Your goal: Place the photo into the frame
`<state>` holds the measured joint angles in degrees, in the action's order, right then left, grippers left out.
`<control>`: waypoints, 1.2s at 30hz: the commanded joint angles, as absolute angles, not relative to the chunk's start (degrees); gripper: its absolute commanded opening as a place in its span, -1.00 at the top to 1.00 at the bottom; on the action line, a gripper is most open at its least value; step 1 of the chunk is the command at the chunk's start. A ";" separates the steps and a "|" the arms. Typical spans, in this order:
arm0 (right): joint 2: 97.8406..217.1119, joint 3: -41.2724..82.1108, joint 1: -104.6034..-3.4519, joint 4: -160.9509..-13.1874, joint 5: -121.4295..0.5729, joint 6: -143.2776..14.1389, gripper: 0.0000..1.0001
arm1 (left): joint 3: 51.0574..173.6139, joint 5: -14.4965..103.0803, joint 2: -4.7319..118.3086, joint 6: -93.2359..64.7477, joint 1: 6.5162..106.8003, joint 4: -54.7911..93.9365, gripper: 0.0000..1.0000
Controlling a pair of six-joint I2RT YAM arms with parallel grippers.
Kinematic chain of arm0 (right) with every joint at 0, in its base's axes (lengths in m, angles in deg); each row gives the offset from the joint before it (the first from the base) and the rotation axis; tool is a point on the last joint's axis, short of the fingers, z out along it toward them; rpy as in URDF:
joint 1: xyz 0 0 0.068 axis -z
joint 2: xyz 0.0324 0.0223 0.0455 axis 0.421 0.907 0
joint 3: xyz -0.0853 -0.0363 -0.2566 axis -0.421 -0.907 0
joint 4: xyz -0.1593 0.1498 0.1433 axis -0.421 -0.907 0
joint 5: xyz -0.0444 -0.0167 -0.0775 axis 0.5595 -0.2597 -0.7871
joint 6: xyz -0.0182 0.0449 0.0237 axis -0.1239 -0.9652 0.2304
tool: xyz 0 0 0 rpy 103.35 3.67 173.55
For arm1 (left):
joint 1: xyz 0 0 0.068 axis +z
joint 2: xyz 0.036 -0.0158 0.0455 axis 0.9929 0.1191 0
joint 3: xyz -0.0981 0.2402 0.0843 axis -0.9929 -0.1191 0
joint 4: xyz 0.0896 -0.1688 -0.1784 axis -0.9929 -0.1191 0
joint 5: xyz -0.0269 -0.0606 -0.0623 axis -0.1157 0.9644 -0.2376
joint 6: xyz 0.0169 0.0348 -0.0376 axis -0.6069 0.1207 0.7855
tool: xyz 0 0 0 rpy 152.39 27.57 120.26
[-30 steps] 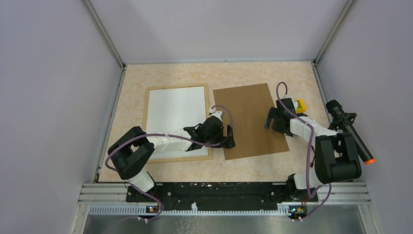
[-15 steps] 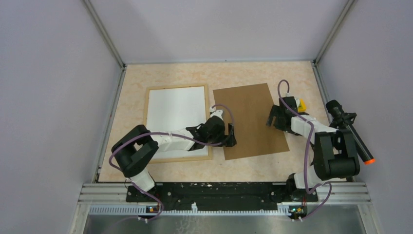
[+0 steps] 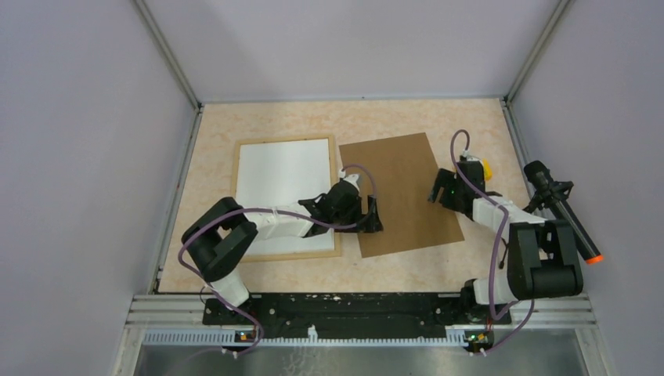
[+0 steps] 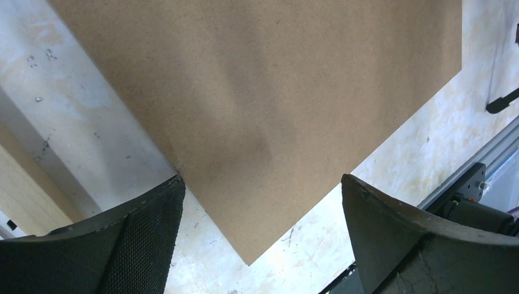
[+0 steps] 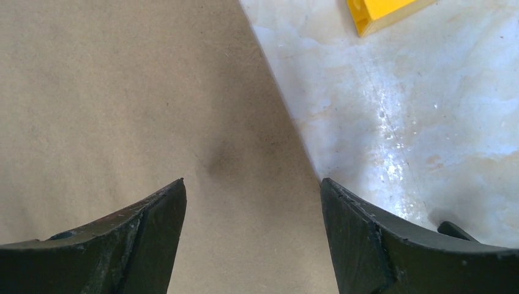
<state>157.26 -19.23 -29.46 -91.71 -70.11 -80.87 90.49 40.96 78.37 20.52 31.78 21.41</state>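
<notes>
The light wood frame (image 3: 286,141) lies flat at the left of the table with a white sheet (image 3: 278,176) filling it. No sunflower print shows in any view. A plain brown board (image 3: 399,180) lies to its right. My left gripper (image 3: 373,215) is open and empty over the board's near left corner (image 4: 257,92), fingertips apart (image 4: 260,177). My right gripper (image 3: 436,192) is open and empty over the board's right edge (image 5: 122,92), with one finger over the board and one at its edge (image 5: 252,180).
A small yellow block (image 3: 485,167) lies on the table just right of the board, also in the right wrist view (image 5: 382,12). A black rod with an orange tip (image 3: 565,211) stands at the right wall. The frame's wood edge (image 4: 18,196) shows beside my left fingers.
My left gripper has crept a little to the right over the board's near left corner. My right gripper has shifted slightly toward the back. Both stay open; the board has turned slightly, and the frame has not moved.
</notes>
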 commanded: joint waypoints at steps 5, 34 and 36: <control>155.18 -26.75 -30.54 -93.73 -51.24 -85.19 -0.54 | 97.50 49.37 72.53 18.53 31.12 21.81 -0.97; 145.23 -24.79 -34.75 -103.31 -63.84 -85.47 -0.52 | 87.96 40.34 70.38 11.57 31.19 13.02 -0.97; 145.26 -24.77 -34.74 -103.28 -63.85 -85.40 -0.52 | 88.75 37.61 71.42 11.43 31.19 9.90 -0.98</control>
